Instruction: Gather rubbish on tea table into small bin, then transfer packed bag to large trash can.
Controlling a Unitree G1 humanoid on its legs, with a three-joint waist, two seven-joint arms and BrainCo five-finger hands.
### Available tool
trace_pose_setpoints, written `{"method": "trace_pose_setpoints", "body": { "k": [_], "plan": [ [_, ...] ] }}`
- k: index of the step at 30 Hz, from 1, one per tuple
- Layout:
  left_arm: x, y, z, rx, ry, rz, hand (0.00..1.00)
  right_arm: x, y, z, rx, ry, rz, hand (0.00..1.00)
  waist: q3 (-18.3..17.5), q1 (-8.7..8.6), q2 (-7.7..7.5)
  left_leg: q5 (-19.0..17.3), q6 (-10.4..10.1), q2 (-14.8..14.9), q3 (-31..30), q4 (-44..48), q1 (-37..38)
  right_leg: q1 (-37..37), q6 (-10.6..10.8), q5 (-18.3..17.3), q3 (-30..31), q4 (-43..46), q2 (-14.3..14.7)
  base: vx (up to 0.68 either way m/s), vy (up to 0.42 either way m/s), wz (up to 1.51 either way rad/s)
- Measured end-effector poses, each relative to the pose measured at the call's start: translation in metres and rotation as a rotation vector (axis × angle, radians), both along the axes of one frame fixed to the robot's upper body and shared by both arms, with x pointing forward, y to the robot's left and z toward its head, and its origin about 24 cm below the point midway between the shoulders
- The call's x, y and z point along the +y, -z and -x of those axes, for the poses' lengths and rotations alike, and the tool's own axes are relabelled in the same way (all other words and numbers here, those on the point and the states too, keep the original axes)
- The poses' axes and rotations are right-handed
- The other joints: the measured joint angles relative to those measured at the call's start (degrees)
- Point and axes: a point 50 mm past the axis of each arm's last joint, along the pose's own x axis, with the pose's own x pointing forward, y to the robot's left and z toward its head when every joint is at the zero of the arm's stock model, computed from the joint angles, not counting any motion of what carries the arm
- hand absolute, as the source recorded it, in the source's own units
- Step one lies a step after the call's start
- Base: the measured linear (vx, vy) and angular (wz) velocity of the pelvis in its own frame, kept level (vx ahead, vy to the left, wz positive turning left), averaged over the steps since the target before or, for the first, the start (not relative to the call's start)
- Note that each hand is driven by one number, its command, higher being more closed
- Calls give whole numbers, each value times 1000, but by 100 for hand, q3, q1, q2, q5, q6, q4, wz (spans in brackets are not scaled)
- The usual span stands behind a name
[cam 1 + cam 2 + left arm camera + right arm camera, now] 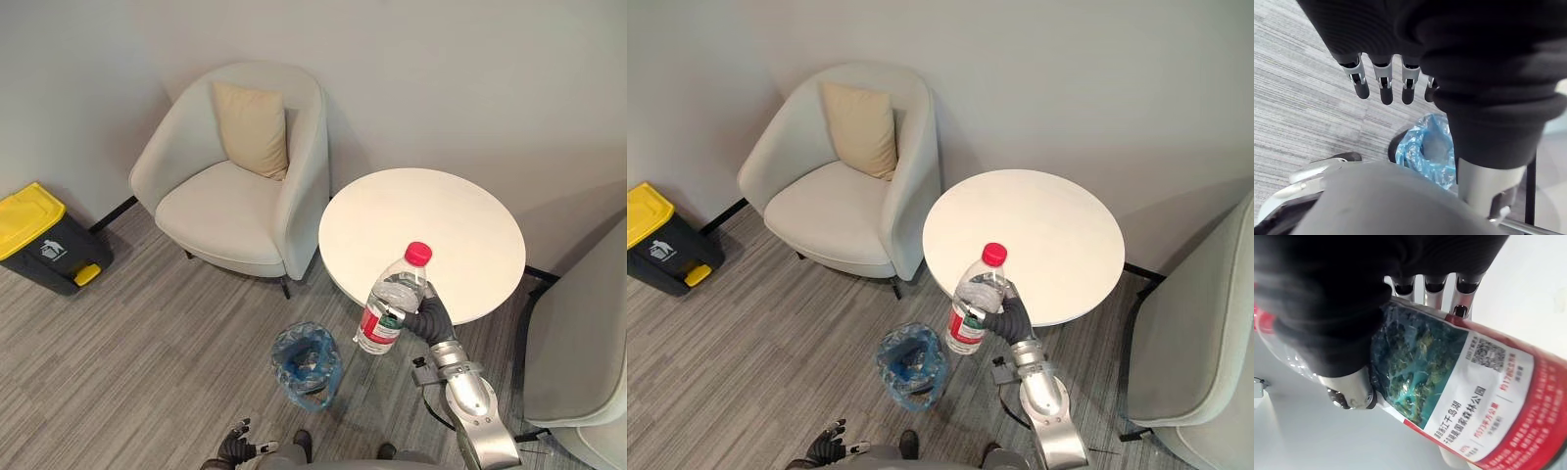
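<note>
Risk: a missed drop. The right hand (432, 319) curls its fingers (1433, 286) round the clear red-capped plastic bottle (391, 307), held aloft near the round white table (460, 211), beside rather than over the blue-bagged small bin (307, 364). Released here, it would likely hit the grey carpet (176, 343). Low down, the left hand (1382, 84) hangs with its fingers relaxed.

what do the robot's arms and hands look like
The right robot hand and left robot hand each wear a dark ribbed cover over the back and wrist. The left one's silver fingers end in dark rounded tips. The right arm is a smooth silver-grey tube with a metal wrist joint.
</note>
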Motion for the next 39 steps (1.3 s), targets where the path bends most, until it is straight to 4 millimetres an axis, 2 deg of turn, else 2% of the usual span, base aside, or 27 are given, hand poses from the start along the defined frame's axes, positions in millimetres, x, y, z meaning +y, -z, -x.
{"method": "trace_pose_setpoints", "body": {
  "k": [2, 3, 5, 6, 7, 8, 9, 10, 11, 12, 13, 15, 16, 19, 20, 21, 23, 24, 26, 29, 34, 39],
  "plan": [
    [1, 0, 0, 1, 0, -1, 0, 4, 5, 1, 20, -16, 3, 100, 8, -12, -32, -310, 79, -130, 79, 433, -38, -51, 170, -314, -19, 506, -254, 118, 14, 7],
    [1, 0, 0, 0, 0, -3, 0, 4, 5, 1, 22, -21, 4, 100, 9, -11, -57, -400, 113, -185, 59, 539, -39, -60, 207, -394, -32, 673, -332, 163, 11, 22],
    [4, -1, 0, 1, 3, -10, 0, 8, 3, -1, 13, -38, 14, 100, 7, -20, -131, -588, 161, -346, -151, 751, 17, -266, 353, -433, 27, 1616, -591, 204, 19, 39],
    [4, -1, 0, 0, 6, -12, 0, 8, 3, -1, 10, -39, 14, 100, 12, -25, -152, -595, 174, -391, -269, 769, 51, -319, 362, -380, 87, 1856, -625, 214, 39, 62],
    [5, -1, -2, -4, 11, -12, 0, 6, 2, -3, 7, -41, 25, 100, 21, -68, -129, -619, 209, -406, -520, 765, 205, -557, 176, -181, 320, 2525, -606, 254, 7, 93],
    [5, -2, -5, -12, 22, -16, 0, 7, 1, -3, 4, -48, 24, 100, 48, -170, -129, -625, 213, -380, -814, 791, 206, -727, 86, -411, 644, 2734, -399, 260, -27, 103],
    [7, -3, -6, -16, 23, -19, 0, 7, 0, -4, 0, -49, 24, 100, 44, -180, -155, -620, 205, -354, -956, 784, 196, -788, 56, -543, 845, 2631, -230, 243, -99, 123],
    [8, -4, -11, -27, 25, -23, 0, 5, -1, -5, -9, -44, 30, 100, 42, -219, -172, -595, 162, -292, -1226, 780, 133, -939, 59, -631, 1255, 2245, 81, 198, -140, 114],
    [9, -5, -12, -30, 28, -25, 0, 3, -3, -6, -15, -34, 30, 100, 35, -251, -195, -581, 127, -306, -1416, 790, 91, -969, 117, -581, 1431, 1716, 227, 227, -175, 143],
    [13, -6, -15, -37, 34, -37, 0, 3, -6, -6, -27, -28, 24, 100, 19, -291, -377, -621, 40, -506, -1568, 893, 54, -869, 116, 153, 1530, 821, 114, 216, -145, 121],
    [10, -6, -18, -38, 27, -29, 0, -1, -8, -8, -38, -24, 38, 100, 88, -301, -239, -732, -33, -479, -1685, 1051, 73, -751, 88, 74, 1354, 930, 89, 169, -101, 94],
    [-3, -4, -17, -46, 19, 7, 0, -10, -9, -9, -42, -14, 72, 100, 44, -245, 54, -726, -48, -279, -1717, 1071, -109, -611, 52, 95, 1135, 632, 183, 124, -97, 52],
    [-5, -4, -17, -44, 15, 13, 0, -11, -10, -9, -42, -9, 72, 100, 42, -248, 134, -713, -70, -243, -1763, 1008, -104, -559, 31, 108, 1036, 565, 198, 136, -114, 52],
    [-3, -4, -16, -45, -6, 14, 0, -18, -9, -10, -34, 24, 67, 100, 43, -302, 178, -537, -353, -44, -1766, 893, -64, -116, -64, 174, 588, 127, 269, 94, -111, 61],
    [-2, -4, -16, -46, -10, 13, 0, -19, -9, -9, -33, 28, 63, 100, 64, -301, 140, -502, -405, -8, -1708, 897, -56, -15, -87, 191, 500, 44, 275, 46, -93, 71],
    [1, -4, -16, -49, -19, 5, 0, -20, -8, -10, -30, 36, 58, 100, 114, -288, 59, -397, -382, 70, -1382, 943, -74, 218, -121, 235, 302, -157, 280, 11, -77, 62],
    [3, -5, -16, -47, -19, 0, 0, -24, -6, -9, -19, 63, 44, 100, 153, -291, 9, -300, -255, 181, -787, 998, -126, 456, -147, 317, 57, -396, 271, -26, -59, 69],
    [3, -5, -16, -47, -19, -1, 0, -27, -3, -9, -8, 79, 41, 100, 159, -289, 9, -251, -194, 245, -375, 955, -131, 550, -152, 356, -74, -500, 262, -50, -20, 58],
    [3, -5, -15, -46, -18, 0, 0, -28, 1, -9, 12, 94, 33, 100, 163, -289, 18, -165, -71, 289, 21, 844, -138, 639, -132, 409, -229, -614, 236, -71, 12, 47],
    [2, -3, -9, -30, -10, 0, 0, -24, 7, -4, 36, 101, 10, 100, 166, -282, 18, 69, -6, 212, 16, 485, -96, 728, -124, 566, -354, -865, 235, -110, 30, 32],
    [3, -2, -3, -8, -5, -8, 0, -25, 19, -2, 89, 111, 13, 100, 167, -295, 28, 317, 31, 129, 16, 82, 21, 726, -87, 594, -351, -951, 228, -122, 8, 10],
    [3, -2, -7, -18, 4, -11, 0, -25, 28, -3, 131, 98, 31, 100, 206, -289, 78, 358, 36, 153, 190, 31, -268, 310, -134, 535, -262, -724, 238, -68, -12, 4]
  ]
}}
